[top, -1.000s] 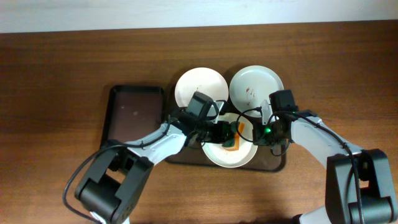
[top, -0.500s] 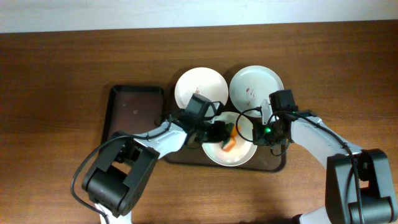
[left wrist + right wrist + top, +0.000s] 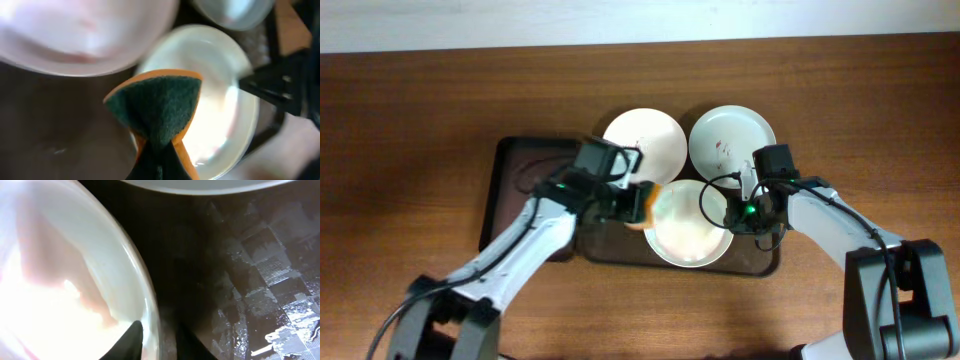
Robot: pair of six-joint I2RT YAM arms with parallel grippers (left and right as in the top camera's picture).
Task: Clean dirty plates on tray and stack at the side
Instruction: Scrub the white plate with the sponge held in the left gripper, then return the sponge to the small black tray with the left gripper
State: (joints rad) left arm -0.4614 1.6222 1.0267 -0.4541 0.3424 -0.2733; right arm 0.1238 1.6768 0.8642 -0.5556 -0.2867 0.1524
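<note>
While your right gripper (image 3: 738, 213) was opening around the near plate's right rim, jaws narrow with one on either side of the edge, your left gripper (image 3: 634, 203) sat at that plate's left rim, clamped on the sponge (image 3: 157, 107). The near plate lay just right of the sponge on the tray (image 3: 765, 262) — two smeared far plates (image 3: 642, 140) beyond it — and your left arm reached in slantwise from the near left
</note>
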